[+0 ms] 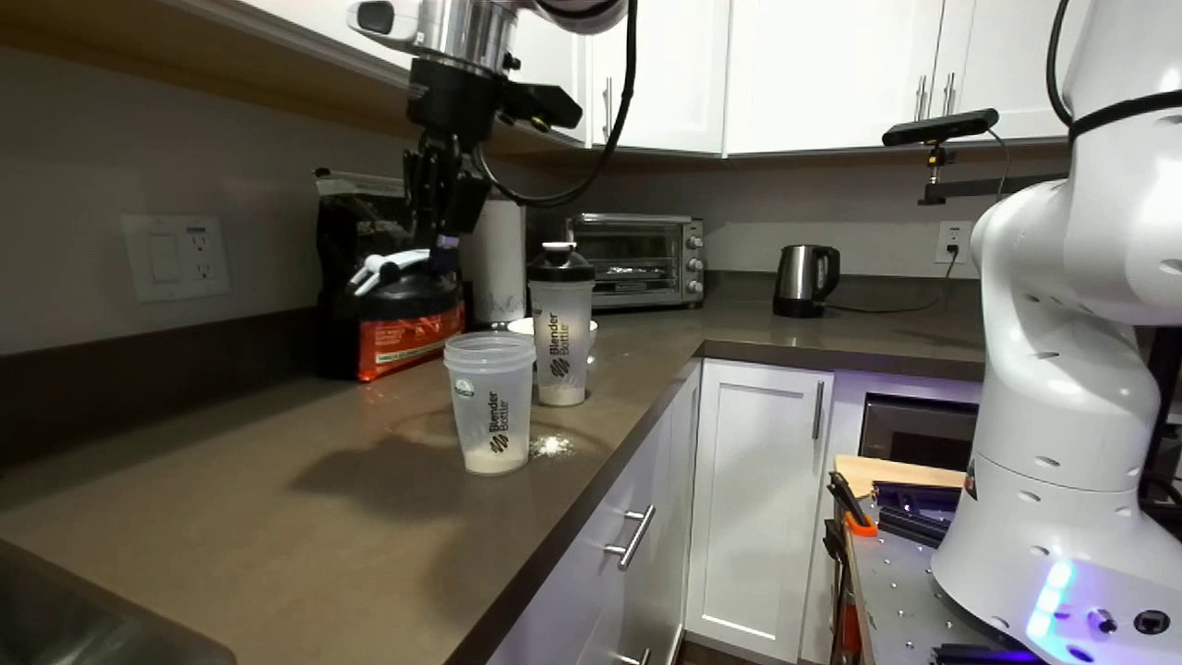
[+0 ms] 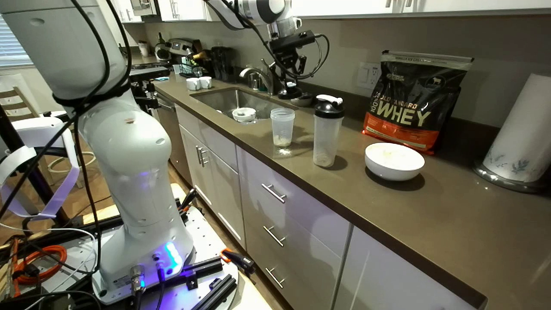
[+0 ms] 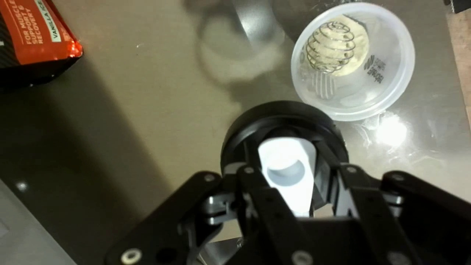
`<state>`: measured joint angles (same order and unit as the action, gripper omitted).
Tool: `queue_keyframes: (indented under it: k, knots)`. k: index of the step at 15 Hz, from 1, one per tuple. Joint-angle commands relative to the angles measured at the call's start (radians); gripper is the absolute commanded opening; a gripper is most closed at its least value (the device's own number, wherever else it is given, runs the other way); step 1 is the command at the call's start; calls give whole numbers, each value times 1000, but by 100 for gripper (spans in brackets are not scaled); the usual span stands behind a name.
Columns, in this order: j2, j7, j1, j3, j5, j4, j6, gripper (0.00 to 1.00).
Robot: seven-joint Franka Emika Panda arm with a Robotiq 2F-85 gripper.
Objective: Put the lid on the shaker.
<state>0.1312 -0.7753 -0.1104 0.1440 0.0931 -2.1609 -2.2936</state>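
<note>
left side of an exterior view, the lid hangs above the counter, its top pinched in the gripper, so i'd call the pickup done. next, the shaker stands upright and uncovered, lid off to one side of it. then a bottle, already capped. left to do imo: center the lid, lower, press on

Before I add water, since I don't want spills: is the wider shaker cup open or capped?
Open. The wrist view shows a wire ball inside the uncovered shaker cup; the gripper holds the black lid apart from it.
</note>
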Motion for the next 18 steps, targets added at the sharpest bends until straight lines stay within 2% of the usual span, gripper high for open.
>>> queue_keyframes:
  k: [1,18]
  knots:
    - [74,34,-15,-18,10,-62,30,14]
    - [199,60,-41,-88,-87,-237,32,14]
